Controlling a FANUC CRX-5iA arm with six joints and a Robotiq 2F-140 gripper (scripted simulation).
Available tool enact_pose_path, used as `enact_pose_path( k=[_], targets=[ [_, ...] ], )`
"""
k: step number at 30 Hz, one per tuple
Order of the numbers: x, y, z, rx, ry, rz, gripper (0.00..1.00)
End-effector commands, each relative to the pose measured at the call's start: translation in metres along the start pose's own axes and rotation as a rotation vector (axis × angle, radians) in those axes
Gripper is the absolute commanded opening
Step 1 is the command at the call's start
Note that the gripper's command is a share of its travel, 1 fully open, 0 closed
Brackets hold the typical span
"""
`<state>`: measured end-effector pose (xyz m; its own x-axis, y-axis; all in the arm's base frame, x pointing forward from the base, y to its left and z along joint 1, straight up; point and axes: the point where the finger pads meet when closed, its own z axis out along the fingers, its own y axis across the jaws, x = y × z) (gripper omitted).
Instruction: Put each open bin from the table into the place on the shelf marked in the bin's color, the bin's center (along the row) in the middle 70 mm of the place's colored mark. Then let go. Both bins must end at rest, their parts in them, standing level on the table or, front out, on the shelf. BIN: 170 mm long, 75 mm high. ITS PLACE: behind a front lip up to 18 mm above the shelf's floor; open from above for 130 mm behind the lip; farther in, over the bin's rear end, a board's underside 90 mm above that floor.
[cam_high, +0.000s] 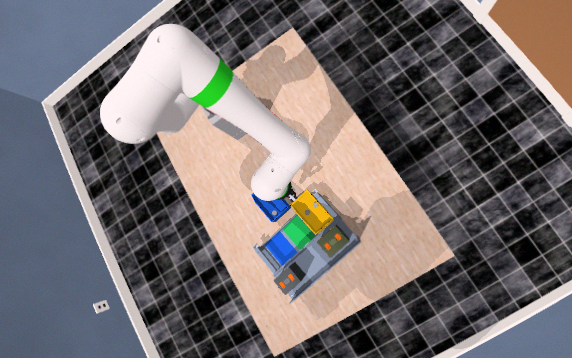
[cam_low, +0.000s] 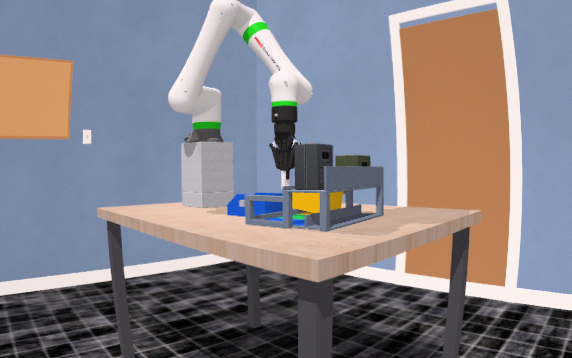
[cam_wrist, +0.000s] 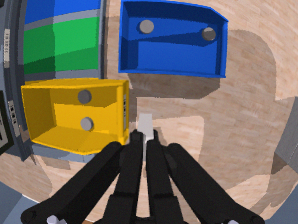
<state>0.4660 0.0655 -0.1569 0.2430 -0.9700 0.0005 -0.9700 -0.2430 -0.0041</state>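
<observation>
The yellow bin (cam_high: 312, 211) (cam_low: 317, 200) (cam_wrist: 73, 119) stands in the grey shelf (cam_high: 312, 260) (cam_low: 352, 177) at the end of the row, next to the green mark (cam_high: 299, 234) (cam_wrist: 63, 43), with two grey parts in it. The blue bin (cam_high: 272, 207) (cam_low: 237, 205) (cam_wrist: 169, 46) stands on the table in front of the shelf, also with two grey parts. The blue mark (cam_high: 281, 248) on the shelf is bare. My gripper (cam_high: 291, 196) (cam_low: 285, 175) (cam_wrist: 145, 123) is shut on nothing and hangs above the table by the yellow bin's front end, between the two bins.
A black box (cam_low: 312, 165) (cam_high: 290, 277) and an olive box (cam_high: 334, 241) (cam_low: 352, 161) stand on the shelf's top board. The arm's grey pedestal (cam_low: 206, 172) stands at the table's back.
</observation>
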Motion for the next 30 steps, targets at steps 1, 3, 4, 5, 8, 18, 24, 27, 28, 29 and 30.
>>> enact_pose_path(
  k=[1,3,4,5,8,18,24,27,28,29,30],
  targets=[
    [0.000,0.000,0.011,0.000,0.000,0.000,0.00],
    [0.000,0.000,0.018,0.000,0.000,0.000,0.00],
    [0.000,0.000,0.021,0.000,0.000,0.000,0.00],
    [0.000,0.000,0.024,0.000,0.000,0.000,0.00],
    [0.000,0.000,0.033,0.000,0.000,0.000,0.00],
    [0.000,0.000,0.051,0.000,0.000,0.000,0.00],
    [0.000,0.000,0.057,0.000,0.000,0.000,0.00],
    [0.000,0.000,0.058,0.000,0.000,0.000,0.00],
    [0.000,0.000,0.058,0.000,0.000,0.000,0.00],
    [0.000,0.000,0.058,0.000,0.000,0.000,0.00],
    [0.000,0.000,0.058,0.000,0.000,0.000,0.00]
  ],
)
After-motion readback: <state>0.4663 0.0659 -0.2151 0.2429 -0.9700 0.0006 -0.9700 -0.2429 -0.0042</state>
